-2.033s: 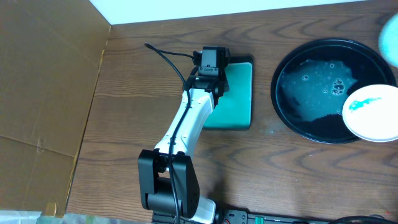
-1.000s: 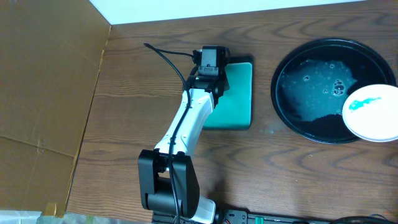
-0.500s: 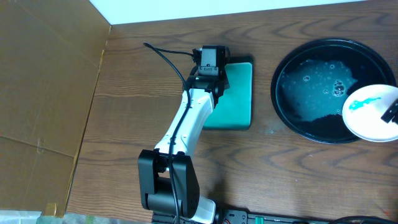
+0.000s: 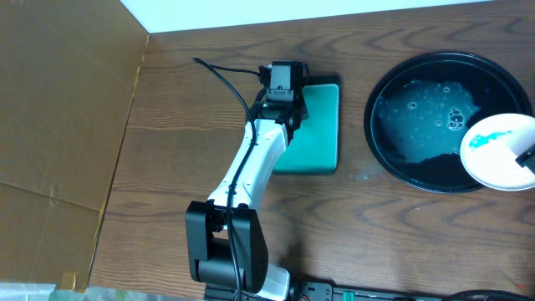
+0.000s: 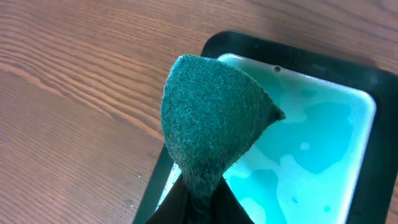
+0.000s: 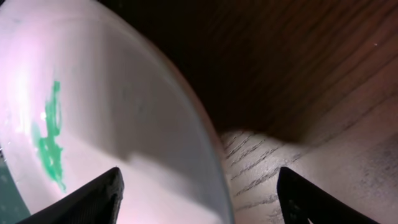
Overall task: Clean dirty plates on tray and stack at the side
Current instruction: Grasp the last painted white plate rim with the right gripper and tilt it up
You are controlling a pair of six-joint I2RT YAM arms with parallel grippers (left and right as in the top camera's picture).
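Overhead: one round white rimmed plate with a teal smear (image 4: 500,152) sits at the right side of the large round black raised-rim tray (image 4: 369,117), overlapping the tray's rim toward the frame edge; it's the only plate I can see. There's foamy water in the tray. Only a dark tip of the right gripper (image 4: 527,156) shows at the plate's right edge. The left gripper (image 4: 284,84) hangs over the small rectangular teal dish with a black edge (image 4: 322,125), well apart from the tray, so nothing blocks the plate. A big brown cardboard sheet (image 4: 58,125) lies far left and a black cable (image 4: 219,73) by the arm, neither in the way. Left wrist: the jaws are clamped on a folded dark-green scouring pad (image 5: 211,124), held above the dish's teal liquid. Right wrist: the jaws stand wide, one finger over the plate face and the other over the wood table (image 6: 323,93), with the rim between them and not pinched yet. My read: the plate is stiff, smooth, prob. slick if wet (breakable too, I'd guess), so I'd grip squarely on the rim, approx. where the jaws straddle it now.
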